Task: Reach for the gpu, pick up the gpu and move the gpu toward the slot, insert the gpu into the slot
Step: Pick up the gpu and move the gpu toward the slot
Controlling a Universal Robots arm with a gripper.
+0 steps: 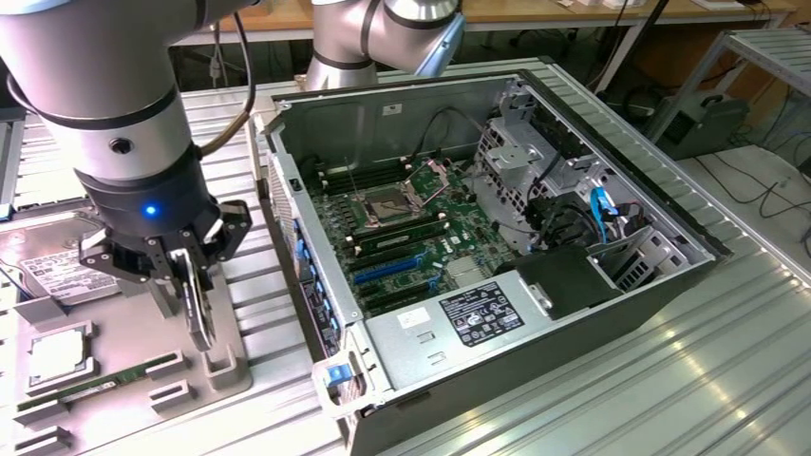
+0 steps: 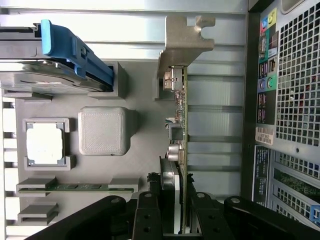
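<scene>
The black end effector (image 1: 190, 275) (image 2: 175, 220) of the silver robot arm hangs over a flat grey plastic tray (image 1: 127, 323) (image 2: 140, 165). This tray lies on the ribbed metal desk (image 1: 709, 361), at the exterior view's left. The two fingers are clamped on the gpu (image 1: 199, 309) (image 2: 183, 125), a thin dark circuit card with a silver metal bracket (image 2: 184, 45) at one end. One finger presses on each flat side of the card. The gpu stands on its edge, above the tray and just beside the outer wall of the open dark computer case (image 1: 633, 190). I cannot tell if its lower edge touches the tray.

The slot (image 1: 386, 271), a long narrow blue plastic connector, sits on the green motherboard (image 1: 419, 237) inside the case. It is well apart from the gpu, toward the exterior view's right.

On the tray there is also a square silver processor chip (image 1: 57, 356) (image 2: 44, 142). A small green memory stick (image 1: 95, 388) (image 2: 80, 187) lies near it, closer to the near edge of the tray. A boxy silver hard drive (image 1: 38, 266) lies at the far left side.
</scene>
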